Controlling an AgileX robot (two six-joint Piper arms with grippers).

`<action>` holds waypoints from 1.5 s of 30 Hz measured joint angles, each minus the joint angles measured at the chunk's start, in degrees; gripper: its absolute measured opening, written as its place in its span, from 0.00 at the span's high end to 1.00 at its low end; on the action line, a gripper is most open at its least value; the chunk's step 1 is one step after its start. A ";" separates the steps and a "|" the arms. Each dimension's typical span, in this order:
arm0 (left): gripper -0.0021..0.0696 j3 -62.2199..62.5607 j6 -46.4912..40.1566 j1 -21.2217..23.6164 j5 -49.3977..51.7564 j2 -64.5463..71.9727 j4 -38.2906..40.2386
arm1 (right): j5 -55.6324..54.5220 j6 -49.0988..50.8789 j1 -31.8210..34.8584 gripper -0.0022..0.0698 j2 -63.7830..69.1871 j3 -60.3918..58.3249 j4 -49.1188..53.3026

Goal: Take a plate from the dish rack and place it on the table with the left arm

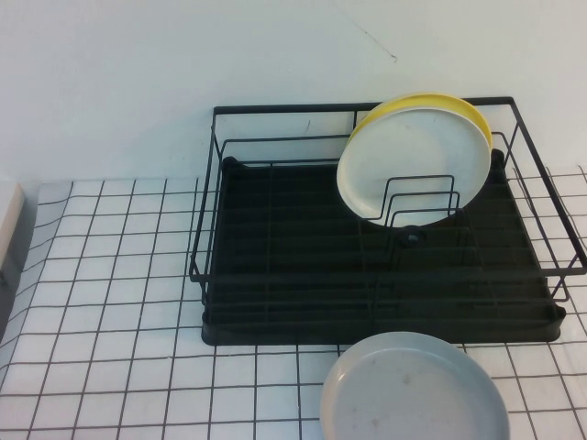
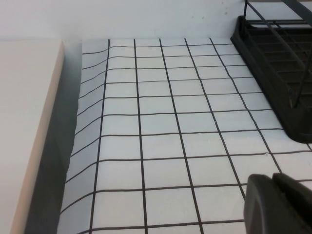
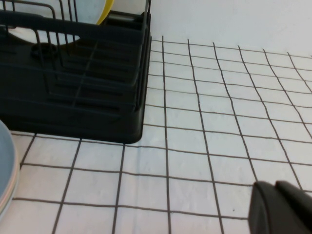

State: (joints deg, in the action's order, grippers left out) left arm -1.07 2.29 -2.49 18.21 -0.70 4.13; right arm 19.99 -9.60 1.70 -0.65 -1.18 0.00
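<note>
**Plate lies on the table, just clear of the rack**

Nearest you, the plate (image 1: 415, 390) lies flat on the table (image 1: 110, 302), just in front of the rack (image 1: 275, 275), near its right half. Two more plates stand in the rack's loops: a white plate (image 1: 413, 165) with a yellow plate (image 1: 417, 101) behind it. Your left gripper (image 2: 279, 202) hovers over bare tiles left of the rack, jaws closed on nothing. The right gripper (image 3: 280, 207) sits low over the tiles right of the rack; its jaws are closed on nothing too. The plate looks delivered, so your risk is clipping the rack's wire edge while pulling back.
</note>
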 joint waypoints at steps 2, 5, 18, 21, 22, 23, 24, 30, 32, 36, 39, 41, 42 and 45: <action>0.97 0.00 0.00 0.39 0.00 0.00 0.00 | 0.00 0.00 0.00 0.97 0.00 0.00 0.00; 0.97 0.00 -0.50 1.39 0.00 0.00 0.00 | 0.00 0.00 0.00 0.97 0.00 0.00 0.00; 0.97 0.12 -2.60 1.83 0.24 0.00 0.00 | 0.00 0.00 0.00 0.97 0.00 0.00 0.00; 0.97 0.12 -2.60 1.83 0.33 0.00 0.00 | 0.00 0.00 0.00 0.97 0.00 0.00 0.00; 0.97 0.12 -2.60 1.83 0.33 0.00 0.00 | 0.00 0.00 0.00 0.97 0.00 0.00 0.00; 0.97 0.12 -2.60 1.83 0.33 0.00 0.00 | 0.00 0.00 0.00 0.97 0.00 0.00 0.00; 0.97 0.12 -2.60 1.83 0.33 0.00 0.00 | 0.00 0.00 0.00 0.97 0.00 0.00 0.00; 0.97 0.12 -2.60 1.83 0.33 0.00 0.00 | 0.00 0.00 0.00 0.97 0.00 0.00 0.00; 0.97 0.12 -2.60 1.83 0.33 0.00 0.00 | 0.00 0.00 0.00 0.97 0.00 0.00 0.00; 0.97 0.12 -2.60 1.83 0.36 0.00 0.00 | 0.00 0.00 0.00 0.97 0.00 0.00 0.00; 0.97 0.12 -2.60 1.83 0.36 0.00 0.00 | 0.00 0.00 0.00 0.97 0.00 0.00 0.00; 0.97 0.12 -2.60 1.83 0.36 0.00 0.00 | 0.00 0.00 0.00 0.97 0.00 0.00 0.00; 0.97 0.12 -2.60 1.83 0.46 0.00 0.00 | 0.00 0.00 0.00 0.97 0.00 0.00 0.00; 0.97 0.12 -2.60 1.83 0.46 0.00 0.00 | 0.00 0.00 0.00 0.97 0.00 0.00 0.00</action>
State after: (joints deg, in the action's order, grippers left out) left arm -0.95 -0.31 -0.66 18.67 -0.70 4.13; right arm 19.99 -9.60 1.70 -0.65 -1.18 0.00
